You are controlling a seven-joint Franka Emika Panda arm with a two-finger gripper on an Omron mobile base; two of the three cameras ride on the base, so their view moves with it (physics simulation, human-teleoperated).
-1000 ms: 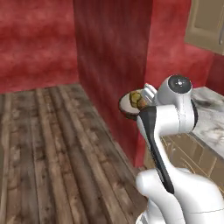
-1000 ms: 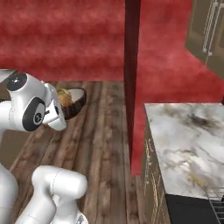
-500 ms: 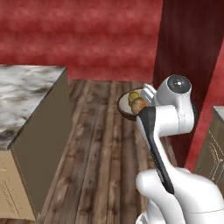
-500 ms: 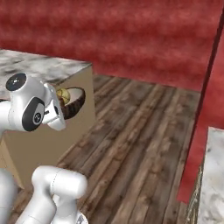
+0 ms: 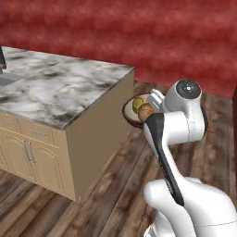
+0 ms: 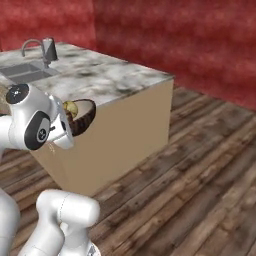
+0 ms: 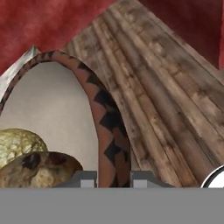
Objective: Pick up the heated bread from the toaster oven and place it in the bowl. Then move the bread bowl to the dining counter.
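My gripper [image 7: 113, 177] is shut on the rim of the dark-brown bowl [image 7: 103, 109], one finger on each side of the wall. The heated bread [image 7: 40, 168], a lumpy golden-tan roll with brown patches, lies inside the bowl. I hold the bowl [image 5: 128, 115] in the air in front of the arm, with the bread [image 5: 146, 111] in it, just off the near corner of the dining counter [image 5: 60, 88]. From the other side, the bowl [image 6: 86, 117] with the bread [image 6: 71, 107] hangs level with the marble top of the dining counter [image 6: 110, 75].
A sink [image 6: 27, 70] with a chrome faucet [image 6: 42, 47] is set in the island's far end. Tan cabinet doors [image 5: 28, 152] line its long side. Wooden floor [image 6: 200, 165] stretches to the red wall [image 5: 139, 32] behind.
The whole picture has swung round: the base has moved, the red pillar and wall counter have left view, and the island is now close. The bowl stays in my grip.
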